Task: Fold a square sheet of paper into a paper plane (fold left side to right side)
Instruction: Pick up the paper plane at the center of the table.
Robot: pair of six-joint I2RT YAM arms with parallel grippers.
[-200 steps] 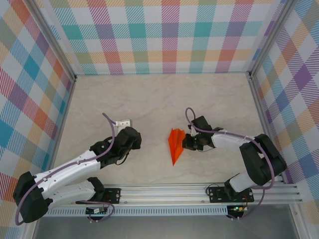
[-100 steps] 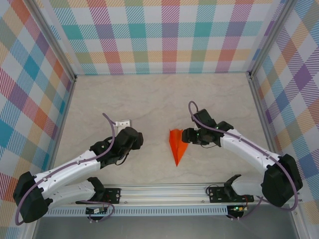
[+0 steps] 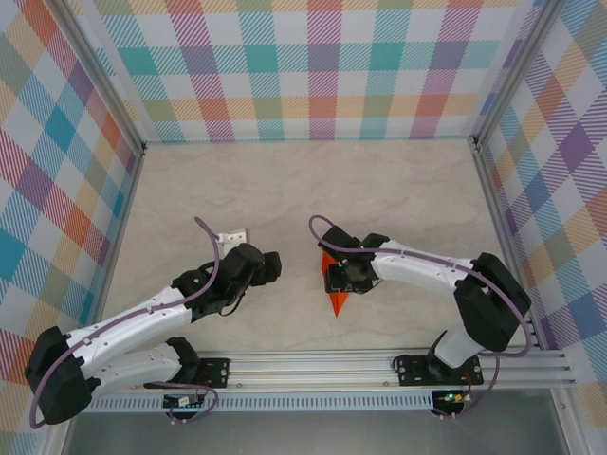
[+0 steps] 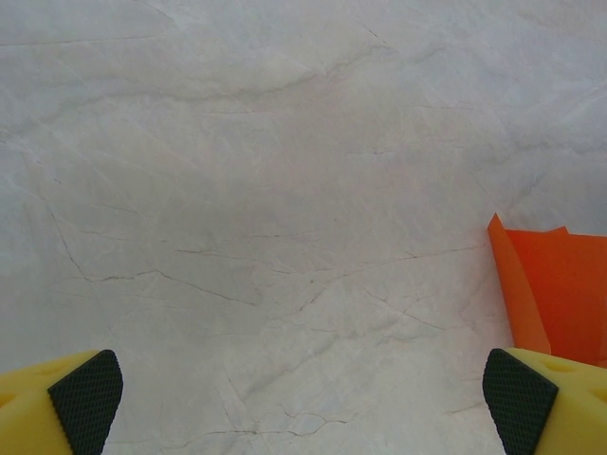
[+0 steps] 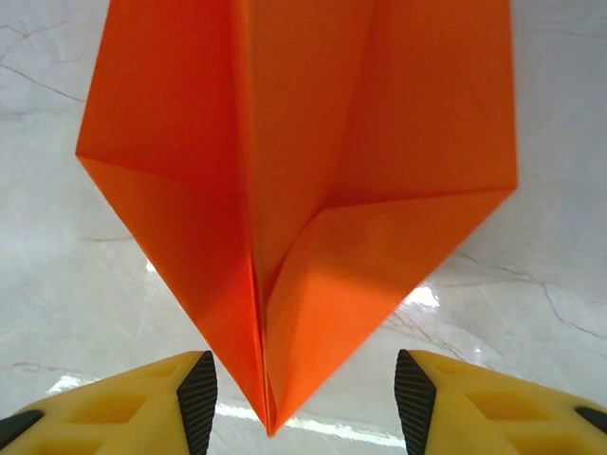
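— From above, what crowds the paper plane (image 3: 335, 303)?
— The right pincer (image 3: 339, 277) hangs over its middle and hides most of it. The left pincer (image 3: 272, 264) waits near, apart from it, with a small pale piece (image 3: 233, 234) beside that arm. Open worktop (image 3: 303, 180) runs to the plaid walls (image 3: 313, 66).
— Left wrist?
— Fingers spread wide, released, with bare marble between them and the plane's corner (image 4: 560, 294) at the right edge.
— Right wrist?
— Released too. The pads (image 5: 197, 398) flank the plane's nose without touching.

Matt paper plane (image 5: 313, 190) (crisply creased) on glossy marble-look table (image 4: 237, 190)
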